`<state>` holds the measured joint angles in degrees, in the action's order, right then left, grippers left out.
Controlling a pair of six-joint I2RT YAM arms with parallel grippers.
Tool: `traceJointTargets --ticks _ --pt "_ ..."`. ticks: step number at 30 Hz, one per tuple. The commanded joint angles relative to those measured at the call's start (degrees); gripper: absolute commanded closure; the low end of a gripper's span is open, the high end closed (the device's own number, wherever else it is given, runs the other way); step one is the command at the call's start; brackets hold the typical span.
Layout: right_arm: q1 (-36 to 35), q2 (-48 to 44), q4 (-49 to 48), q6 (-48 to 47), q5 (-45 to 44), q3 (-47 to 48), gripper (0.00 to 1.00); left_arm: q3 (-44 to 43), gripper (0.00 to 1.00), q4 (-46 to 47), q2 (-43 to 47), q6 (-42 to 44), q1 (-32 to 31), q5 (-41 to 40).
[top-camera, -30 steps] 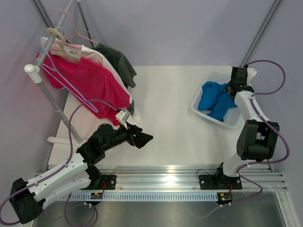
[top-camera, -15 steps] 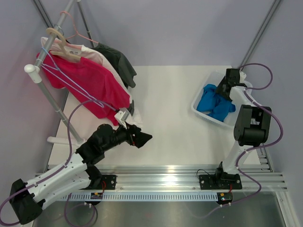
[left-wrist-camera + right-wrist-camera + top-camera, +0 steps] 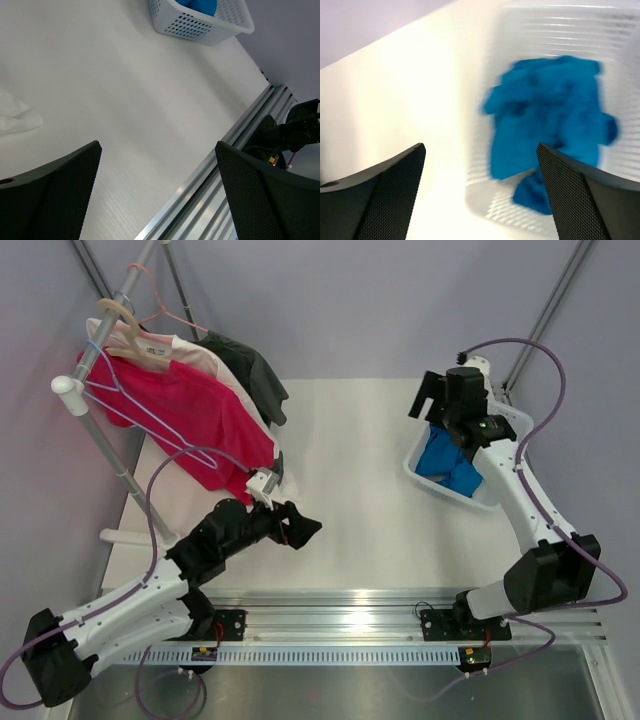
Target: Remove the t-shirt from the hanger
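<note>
The bright blue t-shirt (image 3: 447,462) lies crumpled in the white mesh basket (image 3: 487,497) at the right of the table. It also shows blurred in the right wrist view (image 3: 547,117) and at the top of the left wrist view (image 3: 202,5). My right gripper (image 3: 428,400) hangs open above the basket's far left corner, off the cloth, with nothing between its fingers (image 3: 480,200). The pale-blue wire hanger (image 3: 150,430) hangs bare on the rack at left, lying against the magenta shirt. My left gripper (image 3: 302,530) is open and empty over the bare table (image 3: 157,195).
The clothes rack (image 3: 95,435) at far left carries a magenta shirt (image 3: 195,410), a dark grey-green shirt (image 3: 250,375), a beige wooden hanger (image 3: 135,340) and a pink wire hanger (image 3: 165,310). A white cloth's edge (image 3: 15,119) lies by my left gripper. A metal rail (image 3: 350,625) runs along the near edge.
My right gripper has opened, let go of the blue t-shirt and risen up and to the left out of the basket. The t-shirt stays in the basket. The left arm has hardly moved.
</note>
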<state>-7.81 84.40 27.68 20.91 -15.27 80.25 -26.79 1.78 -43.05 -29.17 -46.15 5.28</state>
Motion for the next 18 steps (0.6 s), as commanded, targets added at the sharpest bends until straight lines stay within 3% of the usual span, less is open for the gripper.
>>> traceJointTargets --ticks 1,5,8,12,18 --pt "-7.73 -5.72 2.81 -0.96 3.18 0.18 0.01 -4.32 0.01 0.24 -2.12 2.80 -1.57 -4.92" --pt "-8.79 -14.42 -0.16 2.73 18.49 -8.58 0.01 -7.13 0.01 -1.60 -3.79 5.60 -3.59 -8.53" --pt "-8.88 -24.86 -5.16 3.17 25.35 -16.75 0.00 -14.32 0.01 -8.52 -4.76 8.15 -5.08 -8.79" --pt "-9.06 -31.12 -3.69 3.53 27.92 -23.02 0.01 -17.51 0.01 -9.78 -3.19 10.09 -6.05 -8.79" --pt "-9.32 -48.77 -1.67 2.65 24.77 -32.16 0.00 -16.63 0.01 -6.00 0.15 11.15 -6.23 -7.92"
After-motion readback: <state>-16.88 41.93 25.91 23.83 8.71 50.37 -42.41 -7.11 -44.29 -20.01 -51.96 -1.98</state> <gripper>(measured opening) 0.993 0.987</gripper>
